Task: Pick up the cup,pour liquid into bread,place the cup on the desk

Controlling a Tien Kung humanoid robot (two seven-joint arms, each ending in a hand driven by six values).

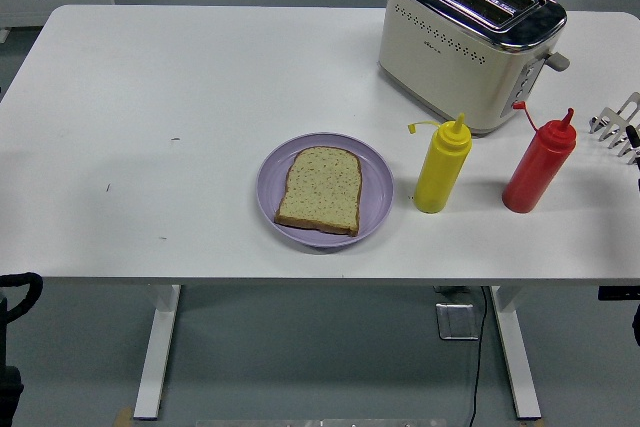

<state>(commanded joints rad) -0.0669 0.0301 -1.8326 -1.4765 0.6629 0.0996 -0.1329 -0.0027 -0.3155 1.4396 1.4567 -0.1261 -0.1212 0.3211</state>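
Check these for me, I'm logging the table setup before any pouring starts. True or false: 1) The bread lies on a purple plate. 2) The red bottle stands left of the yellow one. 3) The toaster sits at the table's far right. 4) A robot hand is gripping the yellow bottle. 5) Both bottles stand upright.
1) True: the bread lies flat on the purple plate.
2) False: the red bottle stands to the right of the yellow bottle.
3) True: the toaster sits far right.
4) False: nothing touches it; neither hand is at the bottle.
5) True: both stand upright, caps open.
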